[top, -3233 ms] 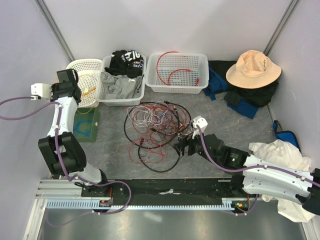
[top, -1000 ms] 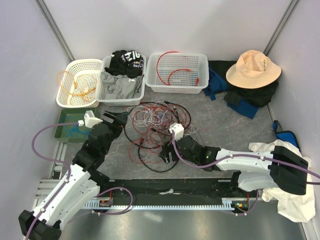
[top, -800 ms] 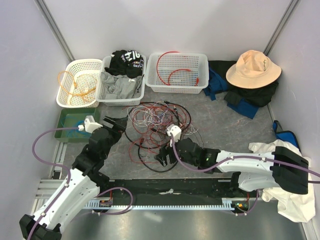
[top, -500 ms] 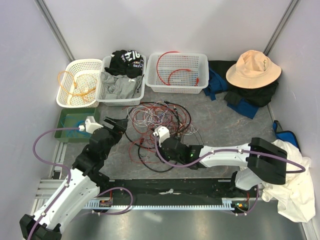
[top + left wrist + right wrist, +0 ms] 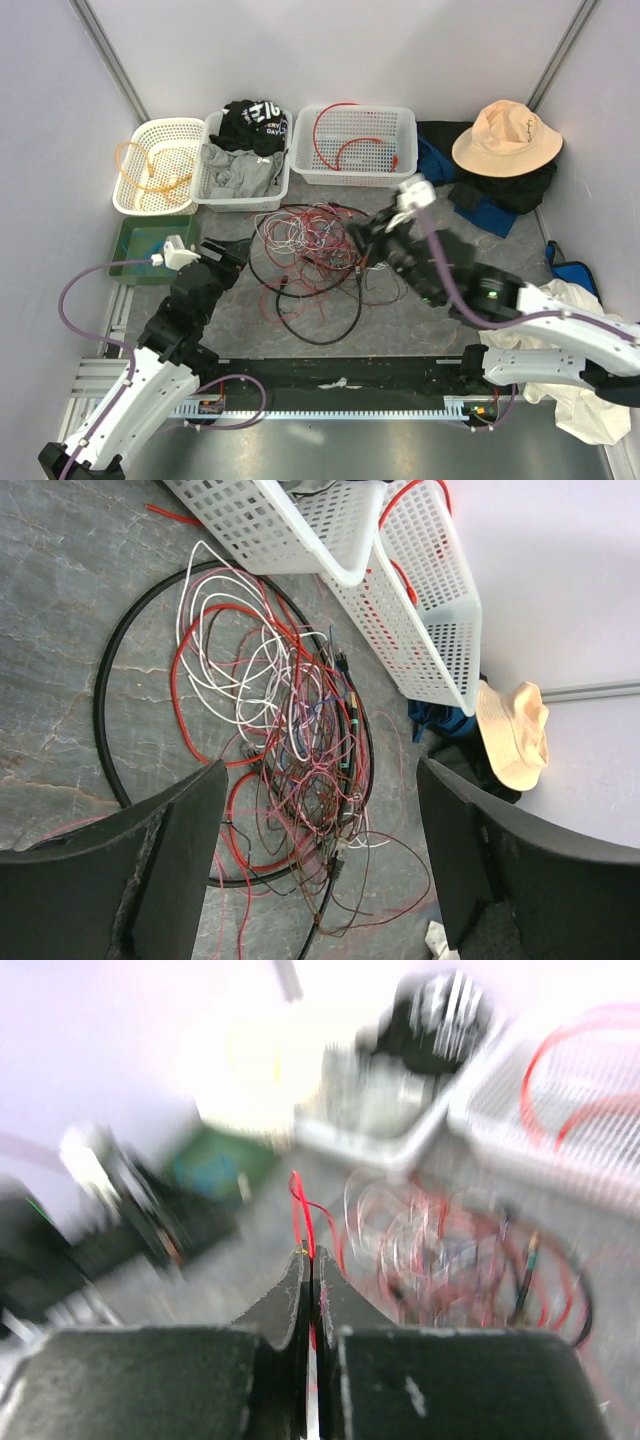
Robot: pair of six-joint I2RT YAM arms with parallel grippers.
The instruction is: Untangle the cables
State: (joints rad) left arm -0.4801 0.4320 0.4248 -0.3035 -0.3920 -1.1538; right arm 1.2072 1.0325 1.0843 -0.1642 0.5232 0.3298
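Many thin cables (image 5: 310, 265) are heaped in one loose tangle at the middle of the counter (image 5: 400, 335), just in front of the white baskets (image 5: 355, 108). Red, white and brownish strands are wound through a larger black loop (image 5: 100, 695). The cables are judged light, limp and springy, so a pull on one strand is likely to drag its neighbours along, and plugs at the ends may catch in the loops. A hold is best taken on a single strand near a free end or at the outer edge of the heap, not in the dense middle.

The right gripper (image 5: 311, 1260) is pressed together on a red wire (image 5: 298, 1195), which rises from between the fingertips. The heap lies beyond it, blurred in the wrist view. The left gripper (image 5: 320, 770) is spread wide and holds nothing. It is poised at the near left side of the tangle, which is seen between its fingers (image 5: 160, 870) and apart from them.
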